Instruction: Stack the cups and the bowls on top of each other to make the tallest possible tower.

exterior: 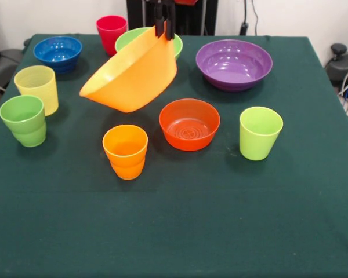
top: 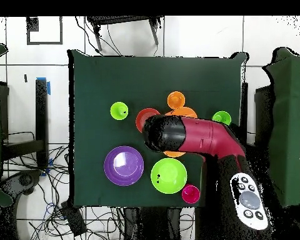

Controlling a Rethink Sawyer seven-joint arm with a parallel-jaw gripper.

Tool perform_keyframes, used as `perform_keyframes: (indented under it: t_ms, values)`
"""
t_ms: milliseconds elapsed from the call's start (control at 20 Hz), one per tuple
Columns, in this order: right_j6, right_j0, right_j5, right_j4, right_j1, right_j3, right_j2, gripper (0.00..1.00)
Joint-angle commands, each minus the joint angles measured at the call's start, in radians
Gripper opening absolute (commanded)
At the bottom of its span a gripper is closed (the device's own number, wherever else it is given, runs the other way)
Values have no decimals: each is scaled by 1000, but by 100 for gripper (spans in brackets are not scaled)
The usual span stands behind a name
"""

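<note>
**Inspector:** State of the gripper (exterior: 165, 29)?

**Assistant:** Its black fingers are clamped on the far rim of the large translucent orange plastic bowl (exterior: 133, 74). That bowl hangs clear of the green-clothed table (exterior: 220, 226), tilted steeply, its opening facing the left of the front view.

**Inspector:** Take the small red-orange glossy bowl (exterior: 189, 123) as the landmark. What surrounds it?

**Assistant:** The lifted bowl is above and just behind-left of it. The stepped orange plastic cup (exterior: 126, 150) stands just to its front-left, upright. The lime plastic cup (exterior: 260, 132) stands to its right, apart. The wide purple glossy bowl (exterior: 234, 63) sits behind-right of it. The mid-size green bowl (exterior: 177, 41) lies behind it, largely hidden by the lifted bowl, and the red plastic cup (exterior: 111, 32) is farther back-left.

**Inspector:** And far left?

**Assistant:** The stepped green plastic cup (exterior: 24, 120), the yellow plastic cup (exterior: 37, 87) just behind it, and the small blue glossy bowl (exterior: 58, 52) beyond. Nothing is stacked.

**Inspector:** Overhead view?

**Assistant:** The red and black arm (top: 196, 136) covers the lifted bowl and most of the red-orange one.
</note>
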Motion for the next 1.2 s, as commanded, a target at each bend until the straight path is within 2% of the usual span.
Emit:
perform_keyframes:
  t_ms: [50,100,150,400,500,600,800,1200]
  values:
    - [-40,29,157,37,-40,-48,98,0]
    - [-50,29,138,29,-44,-56,102,0]
    - [-47,29,171,44,-43,-71,110,0]
    - [-40,29,188,68,-24,-123,137,0]
    - [-42,25,133,72,-13,-141,153,0]
    - [-35,27,130,80,2,-175,160,0]
    - [-14,41,176,84,59,-284,167,0]
    - [30,105,284,84,232,-558,147,0]
